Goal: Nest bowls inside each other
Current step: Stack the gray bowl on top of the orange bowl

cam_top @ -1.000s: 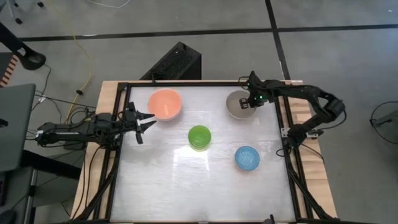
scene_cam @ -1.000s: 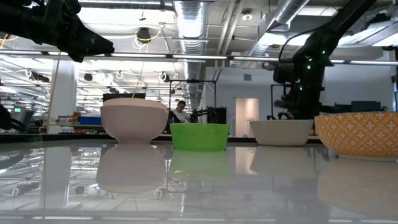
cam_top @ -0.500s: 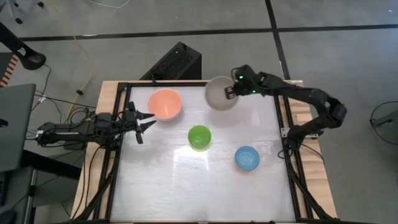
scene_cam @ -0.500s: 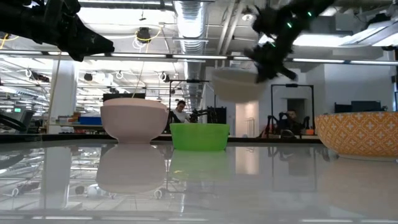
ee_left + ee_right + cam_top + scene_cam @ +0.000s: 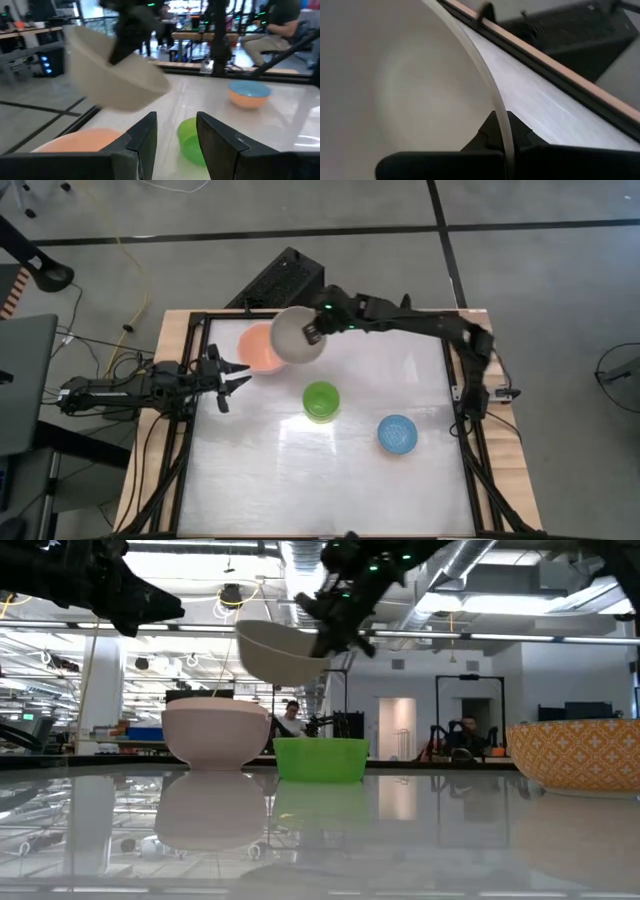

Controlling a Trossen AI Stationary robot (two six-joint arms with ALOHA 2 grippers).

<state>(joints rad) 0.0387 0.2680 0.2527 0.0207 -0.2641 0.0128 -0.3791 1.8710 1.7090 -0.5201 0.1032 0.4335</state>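
My right gripper [image 5: 312, 332] is shut on the grey-beige bowl [image 5: 295, 336] and holds it in the air at the table's far side. The bowl hangs partly over the salmon-pink bowl [image 5: 260, 350], which rests on the table. In the low view the grey-beige bowl [image 5: 278, 652] floats above the salmon-pink bowl [image 5: 216, 733]. The green bowl [image 5: 321, 400] sits mid-table. The light blue bowl [image 5: 397, 434] sits nearer and to the right. My left gripper [image 5: 238, 376] waits open at the table's left edge, level, beside the salmon-pink bowl. My right gripper pinches the grey-beige bowl's rim [image 5: 505, 131], with one finger inside the bowl and one outside its wall. The fingers come from the table's right, slanting down, onto the rim's right side [image 5: 316, 330]. The bowl is lifted clear of the table and tilted, its opening up.
A black frame [image 5: 455, 390] runs round the white tabletop. A dark box [image 5: 285, 280] lies on the floor past the far edge. People sit in the room beyond [image 5: 280, 25]. Bare tabletop lies along the near side [image 5: 300, 480].
My right gripper has lifted the grey-beige bowl off the table at the far right. It has carried it up and toward the table's left edge, along the far side, to above the salmon-pink bowl. The bowl, level on the table before, is now tilted.
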